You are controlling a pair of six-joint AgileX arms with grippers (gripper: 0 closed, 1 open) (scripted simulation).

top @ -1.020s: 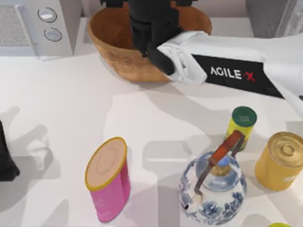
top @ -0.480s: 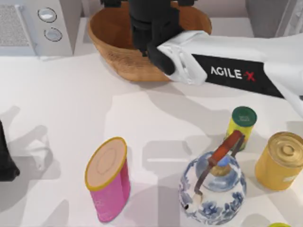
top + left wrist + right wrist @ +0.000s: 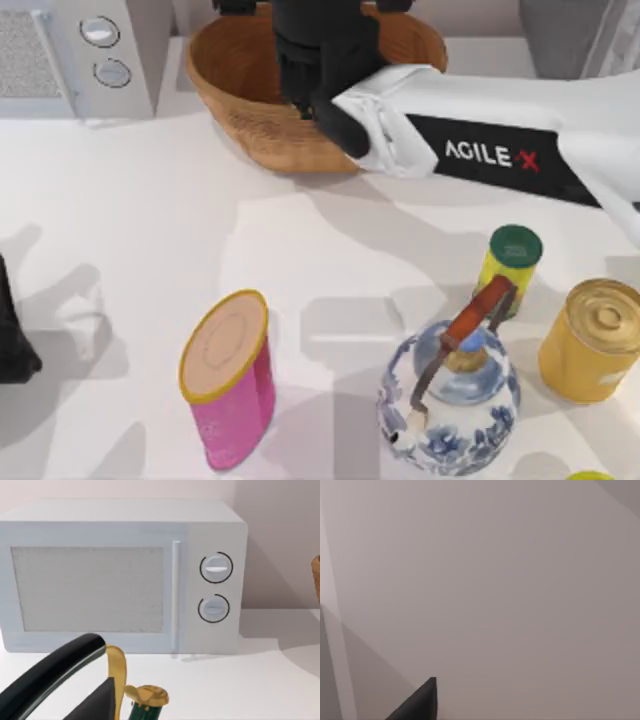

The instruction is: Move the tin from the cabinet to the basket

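Observation:
The brown woven basket (image 3: 245, 105) stands at the back of the table, left of centre. My right arm reaches in from the right, and its black wrist and gripper (image 3: 322, 55) hang over the basket's inside. One dark fingertip (image 3: 422, 702) shows in the right wrist view against a plain wall. The tin is hidden. A corner of the grey cabinet (image 3: 565, 35) sits at the back right. My left gripper (image 3: 12, 335) is parked as a dark shape at the table's left edge.
A light grey microwave (image 3: 85, 55) with two knobs stands at the back left. In front are a pink canister (image 3: 228, 375), a blue-and-white teapot (image 3: 450, 395), a slim yellow can with green lid (image 3: 510, 262) and a gold tin (image 3: 592, 340). A black handle (image 3: 55, 672) shows.

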